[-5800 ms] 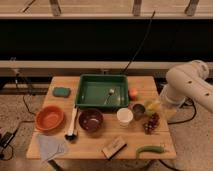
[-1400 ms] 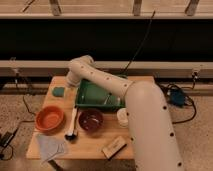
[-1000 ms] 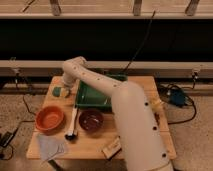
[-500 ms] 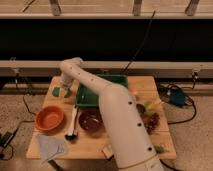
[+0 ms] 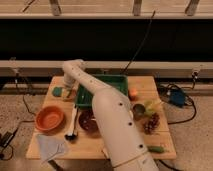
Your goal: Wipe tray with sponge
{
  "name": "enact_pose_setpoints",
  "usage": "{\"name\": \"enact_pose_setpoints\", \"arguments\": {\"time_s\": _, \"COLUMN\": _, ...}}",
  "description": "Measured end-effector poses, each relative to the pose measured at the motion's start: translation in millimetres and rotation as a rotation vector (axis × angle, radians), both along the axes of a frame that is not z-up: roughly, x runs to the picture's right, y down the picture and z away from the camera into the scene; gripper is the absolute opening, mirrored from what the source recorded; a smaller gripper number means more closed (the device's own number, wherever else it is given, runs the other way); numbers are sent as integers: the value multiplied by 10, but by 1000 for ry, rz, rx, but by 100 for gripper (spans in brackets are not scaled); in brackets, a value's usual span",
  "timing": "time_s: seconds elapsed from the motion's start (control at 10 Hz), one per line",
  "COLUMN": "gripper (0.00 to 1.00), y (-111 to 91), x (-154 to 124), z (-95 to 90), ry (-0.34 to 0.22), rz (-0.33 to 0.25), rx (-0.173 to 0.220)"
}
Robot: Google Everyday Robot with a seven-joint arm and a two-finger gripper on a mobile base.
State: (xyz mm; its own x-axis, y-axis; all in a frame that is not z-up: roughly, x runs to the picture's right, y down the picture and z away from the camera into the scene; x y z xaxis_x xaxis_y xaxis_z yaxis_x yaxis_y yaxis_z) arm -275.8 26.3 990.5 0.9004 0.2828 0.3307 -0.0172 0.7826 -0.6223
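Teal sponge (image 5: 57, 91) is lying flat on the tabletop (image 5: 148, 84) at the far left, just outside the dark-green tray (image 5: 118, 83) and not in it. The arm is reaching in from the lower right and arching over the tray's left part. The end effector (image 5: 68, 93) is hanging low over the sponge's right end. It's part open, but I can't tell whether it's touching the sponge.

Reading this as the pick-up step — the sponge isn't in hand as far as I can see, and wiping isn't under way. So the task is looking early: grasp first, then all of the wiping.

What the next move is calling for, as I judge it:
- shifting slightly left so the end effector is sitting centred over the sponge, not on its near edge
- coming straight down and closing across the pad. It looks soft, so expect it to squash and maybe fold.
- lifting enough to be clearing the tray's raised wall, then carrying right and down onto the tray floor
- pressing flat and sweeping along the floor

Things I'm watching:
- The tray wall is very near the end effector, so a sideways bump could be shoving the tray.
- The orange bowl (image 5: 49, 118) is sitting nearer the front edge, well apart from the sponge — not in the way.
- The arm is hiding the tray's left part, so I can't say what's lying in there.
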Motion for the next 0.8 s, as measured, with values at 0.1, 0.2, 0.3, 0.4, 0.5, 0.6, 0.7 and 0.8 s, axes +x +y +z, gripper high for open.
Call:
{"name": "enact_pose_setpoints", "arguments": {"time_s": 0.1, "gripper": 65, "y": -19, "x": 27, "z": 31, "ry": 7, "rz": 6, "rx": -1}}
{"name": "enact_pose_setpoints", "arguments": {"time_s": 0.2, "gripper": 64, "y": -28, "x": 50, "z": 51, "ry": 16, "rz": 11, "rx": 1}}
{"name": "enact_pose_setpoints", "arguments": {"time_s": 0.3, "gripper": 58, "y": -33, "x": 69, "z": 62, "ry": 23, "rz": 14, "rx": 5}}
{"name": "enact_pose_setpoints", "arguments": {"time_s": 0.4, "gripper": 47, "y": -33, "x": 82, "z": 67, "ry": 27, "rz": 15, "rx": 10}}
{"name": "enact_pose_setpoints", "arguments": {"time_s": 0.5, "gripper": 38, "y": -26, "x": 69, "z": 50, "ry": 25, "rz": 14, "rx": 14}}
{"name": "enact_pose_setpoints", "arguments": {"time_s": 0.6, "gripper": 30, "y": -19, "x": 69, "z": 36, "ry": 23, "rz": 14, "rx": 17}}
{"name": "enact_pose_setpoints", "arguments": {"time_s": 0.7, "gripper": 18, "y": -6, "x": 87, "z": 15, "ry": 20, "rz": 16, "rx": 20}}
{"name": "enact_pose_setpoints", "arguments": {"time_s": 0.8, "gripper": 8, "y": -2, "x": 98, "z": -13, "ry": 14, "rz": 19, "rx": 25}}
